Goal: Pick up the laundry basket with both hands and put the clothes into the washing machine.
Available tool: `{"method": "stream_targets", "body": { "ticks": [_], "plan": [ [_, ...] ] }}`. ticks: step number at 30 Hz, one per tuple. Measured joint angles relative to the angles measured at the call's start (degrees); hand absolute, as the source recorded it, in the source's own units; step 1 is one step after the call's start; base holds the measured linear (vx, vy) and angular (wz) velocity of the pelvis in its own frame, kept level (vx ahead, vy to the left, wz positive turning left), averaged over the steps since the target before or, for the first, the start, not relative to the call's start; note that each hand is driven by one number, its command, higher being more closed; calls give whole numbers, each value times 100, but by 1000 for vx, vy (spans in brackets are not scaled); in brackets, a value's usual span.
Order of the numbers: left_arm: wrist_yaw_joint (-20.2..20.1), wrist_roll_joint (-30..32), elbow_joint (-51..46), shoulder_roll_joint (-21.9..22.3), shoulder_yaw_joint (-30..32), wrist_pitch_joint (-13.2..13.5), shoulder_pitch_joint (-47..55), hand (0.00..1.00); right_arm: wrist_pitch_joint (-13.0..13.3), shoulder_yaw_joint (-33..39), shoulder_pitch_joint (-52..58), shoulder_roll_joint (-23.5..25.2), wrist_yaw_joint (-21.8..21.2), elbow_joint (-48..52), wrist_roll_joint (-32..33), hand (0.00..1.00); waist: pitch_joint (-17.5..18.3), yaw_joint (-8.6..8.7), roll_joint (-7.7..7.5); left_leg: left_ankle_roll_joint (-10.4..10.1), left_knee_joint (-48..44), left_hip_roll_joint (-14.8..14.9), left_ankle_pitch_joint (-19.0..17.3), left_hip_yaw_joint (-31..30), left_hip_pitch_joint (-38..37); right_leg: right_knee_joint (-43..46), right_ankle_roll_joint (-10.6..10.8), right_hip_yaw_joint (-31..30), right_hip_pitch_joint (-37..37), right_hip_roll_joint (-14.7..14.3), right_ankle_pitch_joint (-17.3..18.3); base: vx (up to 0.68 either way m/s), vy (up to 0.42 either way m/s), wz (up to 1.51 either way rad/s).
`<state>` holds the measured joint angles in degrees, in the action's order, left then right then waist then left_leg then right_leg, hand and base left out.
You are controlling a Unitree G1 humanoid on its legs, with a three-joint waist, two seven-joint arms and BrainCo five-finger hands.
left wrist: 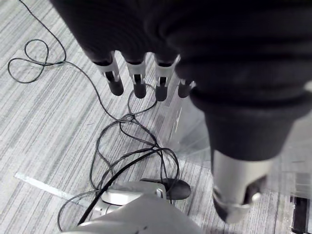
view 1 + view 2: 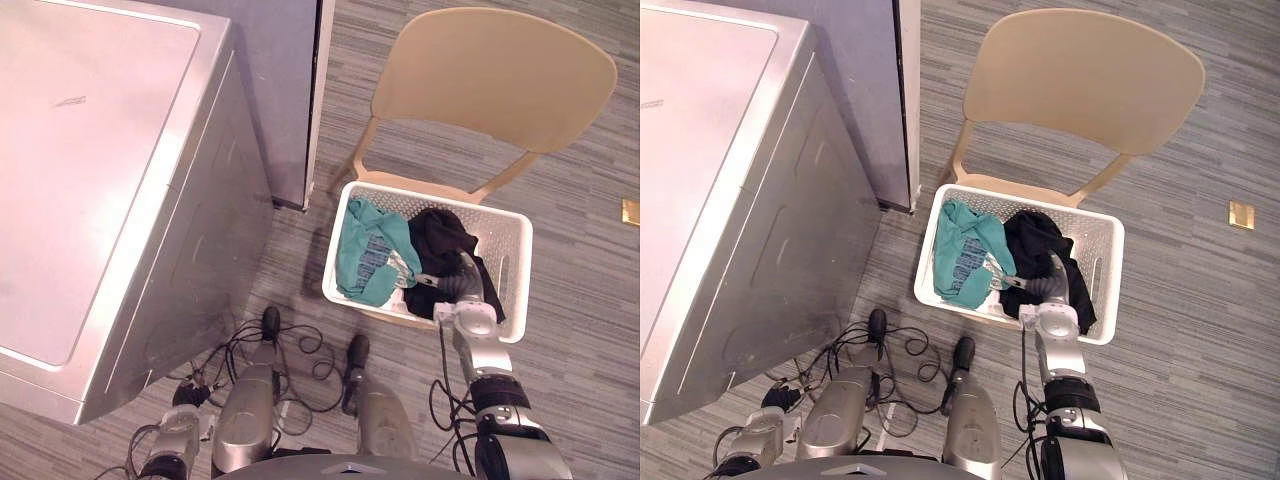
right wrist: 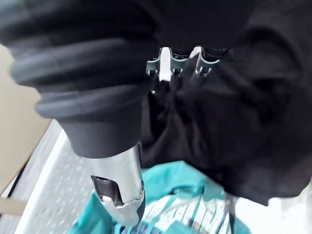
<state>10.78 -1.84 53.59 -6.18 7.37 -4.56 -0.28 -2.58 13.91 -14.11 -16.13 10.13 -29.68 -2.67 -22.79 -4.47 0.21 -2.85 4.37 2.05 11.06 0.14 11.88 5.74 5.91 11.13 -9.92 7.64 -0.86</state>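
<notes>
Below, right robot hand (image 2: 458,287) against black garment (image 2: 438,238), open; left robot hand (image 1: 161,34) slack-fingered.

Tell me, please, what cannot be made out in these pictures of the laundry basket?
1. Right hand: its fingertips are lost against the black garment in the right wrist view, though the hand is open.
2. Basket floor: covered by that and a teal garment in both eye views.
3. Washing machine: its left part is cut off by the eye views' edge.

White perforated plastic basket (image 2: 510,255), cloth inside.
</notes>
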Motion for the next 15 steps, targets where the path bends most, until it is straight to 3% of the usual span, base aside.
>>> {"method": "stream_targets", "body": {
  "ticks": [3,10,15],
  "plan": [
    [-5,94,-3,-28,144,-9,64,0,-18,108,66,-3,38,0,0,0,24,42,-135,-5,0,27,-7,69,-34,-8,-13,-74,-3,-24,-15,32,-29,-10],
    [-37,95,1,-44,166,-45,112,0,-29,53,243,173,9,724,1,0,48,23,-182,-54,0,69,-44,133,-80,-18,-38,-120,8,-64,-40,4,-16,-6],
    [-112,135,1,-66,168,-43,209,0,44,-640,271,221,-234,1207,1,0,154,-22,-261,-55,0,70,-45,90,-94,-77,-40,-85,74,-69,-42,14,-7,4]
  ]
}}
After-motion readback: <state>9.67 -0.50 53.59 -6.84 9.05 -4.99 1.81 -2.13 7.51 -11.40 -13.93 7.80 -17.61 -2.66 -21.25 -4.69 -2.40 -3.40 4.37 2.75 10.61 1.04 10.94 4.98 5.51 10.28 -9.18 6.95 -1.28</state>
